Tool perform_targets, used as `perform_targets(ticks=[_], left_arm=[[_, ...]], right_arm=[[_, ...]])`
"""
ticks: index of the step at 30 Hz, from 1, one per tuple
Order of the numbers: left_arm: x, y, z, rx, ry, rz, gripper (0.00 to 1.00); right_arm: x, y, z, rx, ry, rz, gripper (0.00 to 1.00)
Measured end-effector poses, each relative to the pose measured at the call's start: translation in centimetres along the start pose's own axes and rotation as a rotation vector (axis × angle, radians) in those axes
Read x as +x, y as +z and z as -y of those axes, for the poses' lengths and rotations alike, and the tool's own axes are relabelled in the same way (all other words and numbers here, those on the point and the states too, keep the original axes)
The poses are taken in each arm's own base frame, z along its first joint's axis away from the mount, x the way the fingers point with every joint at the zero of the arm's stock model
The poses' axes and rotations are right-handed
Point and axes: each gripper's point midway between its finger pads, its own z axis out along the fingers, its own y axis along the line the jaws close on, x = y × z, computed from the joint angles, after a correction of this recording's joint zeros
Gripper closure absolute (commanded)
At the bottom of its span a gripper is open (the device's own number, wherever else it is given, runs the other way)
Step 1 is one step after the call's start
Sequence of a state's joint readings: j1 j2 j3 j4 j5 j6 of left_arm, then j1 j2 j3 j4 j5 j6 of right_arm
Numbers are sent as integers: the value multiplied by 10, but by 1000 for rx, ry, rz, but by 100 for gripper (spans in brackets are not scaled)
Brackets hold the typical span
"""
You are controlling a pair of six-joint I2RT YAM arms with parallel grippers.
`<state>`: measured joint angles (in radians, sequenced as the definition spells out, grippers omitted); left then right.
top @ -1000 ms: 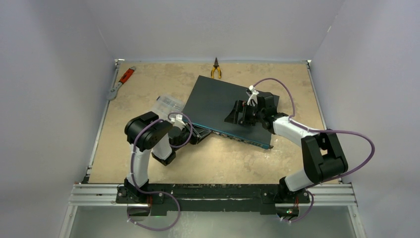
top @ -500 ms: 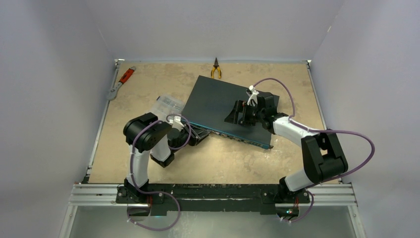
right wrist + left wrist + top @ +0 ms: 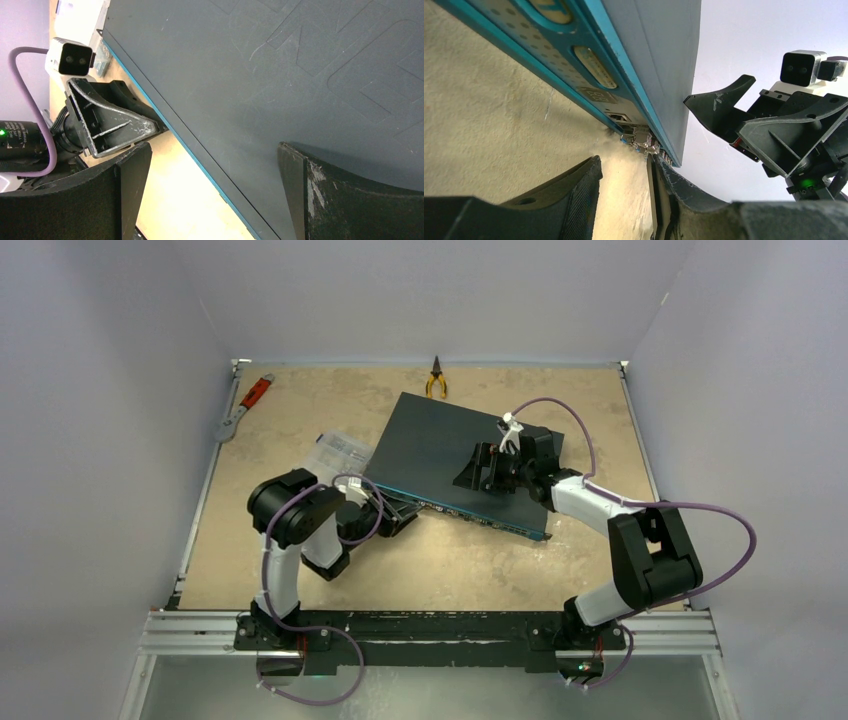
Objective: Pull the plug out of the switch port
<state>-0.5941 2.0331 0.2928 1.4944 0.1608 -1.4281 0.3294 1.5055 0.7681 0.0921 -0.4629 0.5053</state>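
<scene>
Left pincer [image 3: 625, 166] part-open, empty, low beside switch [image 3: 654, 60] | right pincer [image 3: 214, 150] wide, above switch

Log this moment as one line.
left gripper: open at switch port face | right gripper: open over switch top | plug: not discernible

White-and-black arms [image 3: 285, 570], purple cables [image 3: 548, 399], scuffed black right gripper [image 3: 485, 470] (green LED)
</scene>
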Motion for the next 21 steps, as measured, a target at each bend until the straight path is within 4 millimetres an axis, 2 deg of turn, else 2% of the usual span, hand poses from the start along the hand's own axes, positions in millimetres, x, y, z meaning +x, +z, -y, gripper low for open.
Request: perform_targets(ticks=[10, 21], left_arm=[[-2, 12, 3, 16, -8, -1, 63], [1, 16, 9, 43, -45, -22, 99]], right_arm=[[0, 0, 0, -2, -2, 2, 1], [0, 0, 0, -3, -4, 6, 1]])
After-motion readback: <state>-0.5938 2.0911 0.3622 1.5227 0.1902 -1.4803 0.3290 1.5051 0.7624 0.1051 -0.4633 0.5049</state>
